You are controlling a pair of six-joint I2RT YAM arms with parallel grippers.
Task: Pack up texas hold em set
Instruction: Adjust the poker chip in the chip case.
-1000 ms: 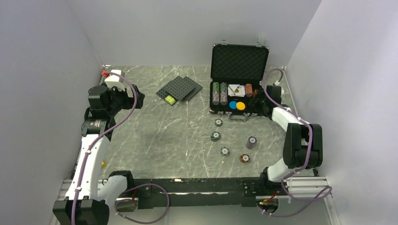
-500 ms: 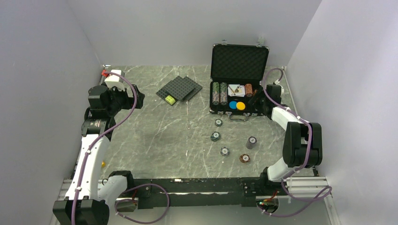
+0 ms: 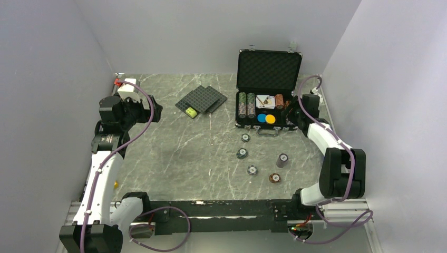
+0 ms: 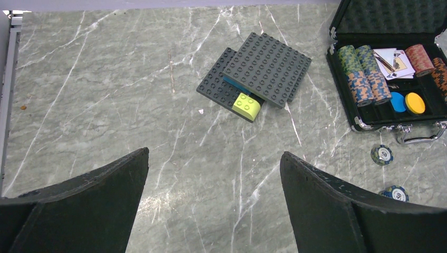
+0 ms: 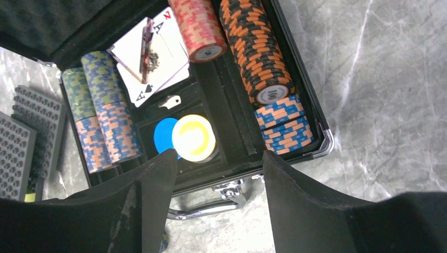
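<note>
The black briefcase stands open at the back right, lid up, and holds rows of chips, cards, a blue disc and a yellow disc. In front of it on the table lie three flat chips, a brown chip stack and a grey stack. My right gripper hovers open over the case's front edge near the handle, with nothing between its fingers. My left gripper hangs open and empty over bare table at the far left.
Dark grey studded plates with a yellow-green brick lie left of the case. A red and white part of my left wrist shows in the back left corner. Grey walls close in the table on three sides.
The right arm's gripper has risen slightly. The left arm and the chips have not moved.
</note>
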